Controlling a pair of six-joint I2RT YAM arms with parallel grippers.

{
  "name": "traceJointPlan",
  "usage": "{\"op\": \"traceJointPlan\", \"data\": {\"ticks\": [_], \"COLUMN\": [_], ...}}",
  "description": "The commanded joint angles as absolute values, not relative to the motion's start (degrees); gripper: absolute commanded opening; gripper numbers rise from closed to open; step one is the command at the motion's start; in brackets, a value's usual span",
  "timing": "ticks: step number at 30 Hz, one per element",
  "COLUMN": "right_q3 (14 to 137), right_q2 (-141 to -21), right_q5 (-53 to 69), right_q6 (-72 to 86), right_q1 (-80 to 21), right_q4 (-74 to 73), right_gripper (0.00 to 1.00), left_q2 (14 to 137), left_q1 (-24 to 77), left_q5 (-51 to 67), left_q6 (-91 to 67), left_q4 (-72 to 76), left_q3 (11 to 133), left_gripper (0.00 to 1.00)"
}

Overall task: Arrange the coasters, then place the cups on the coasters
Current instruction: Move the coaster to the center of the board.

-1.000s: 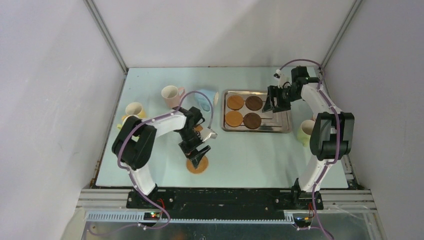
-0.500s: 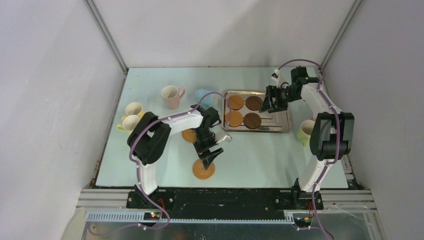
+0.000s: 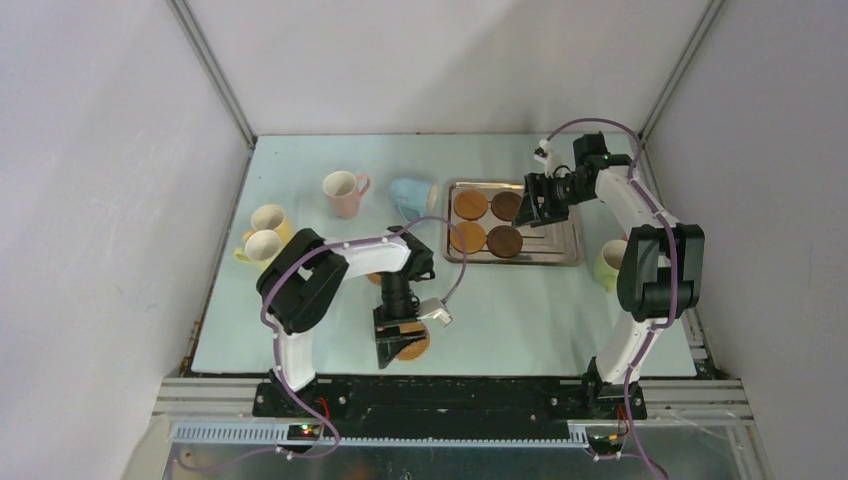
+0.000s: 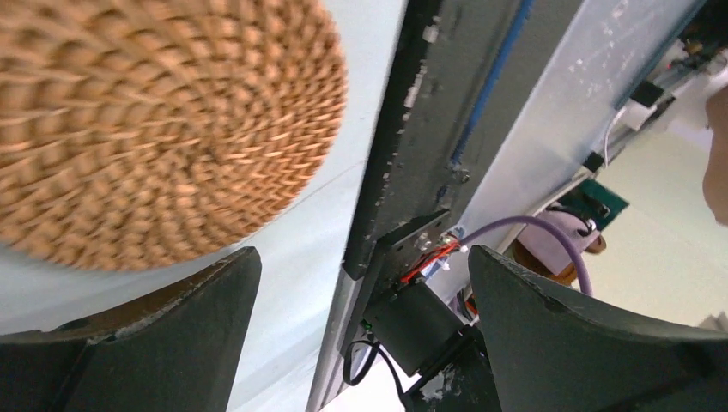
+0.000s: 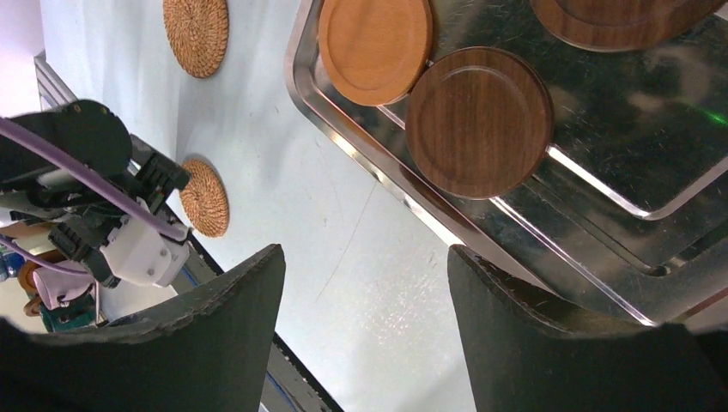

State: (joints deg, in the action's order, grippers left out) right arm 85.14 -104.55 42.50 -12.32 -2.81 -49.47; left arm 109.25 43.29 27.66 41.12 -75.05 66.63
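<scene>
Now the left pincer (image 3: 393,352) has swung nearer, above the woven coaster (image 3: 415,347).

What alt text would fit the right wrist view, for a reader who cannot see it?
Past the open right pincer, a steel tray holds an orange coaster and two dark coasters. On the pale table beside it lie two woven coasters, one next to the left arm.

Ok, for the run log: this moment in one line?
left end effector open at woven coaster | right end effector open above steel tray | four wooden coasters in tray | visible cups off coasters
</scene>
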Motion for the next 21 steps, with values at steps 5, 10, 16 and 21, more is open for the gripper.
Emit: {"op": "traceJointPlan", "data": {"ticks": [5, 10, 16, 21], "right_q3": [85.25, 85.17, 84.94, 84.99], "right_q2": [-104.18, -103.82, -103.33, -103.43], "right_q5": [42.33, 42.62, 43.30, 43.31], "right_q6": [-13.18, -13.01, -12.64, -12.50], "right_q1": [-2.37, -2.17, -1.71, -1.66], "right_q4": [-49.92, -49.92, -49.60, -49.50], "right_gripper": [0.74, 0.74, 0.74, 0.74], "left_q2": [111.31, 112.99, 109.06, 104.85], "left_q1": [48.71, 52.04, 51.97, 51.96], "left_q5": [32.28, 29.42, 22.83, 20.38], "left_q6": [44.79, 38.86, 27.80, 22.50], "left_q4": [-76.25, -71.06, -56.29, -47.13], "left_q3": [64.77, 65.54, 65.67, 68.46], "left_gripper": [0.98, 0.98, 0.98, 0.98]}}
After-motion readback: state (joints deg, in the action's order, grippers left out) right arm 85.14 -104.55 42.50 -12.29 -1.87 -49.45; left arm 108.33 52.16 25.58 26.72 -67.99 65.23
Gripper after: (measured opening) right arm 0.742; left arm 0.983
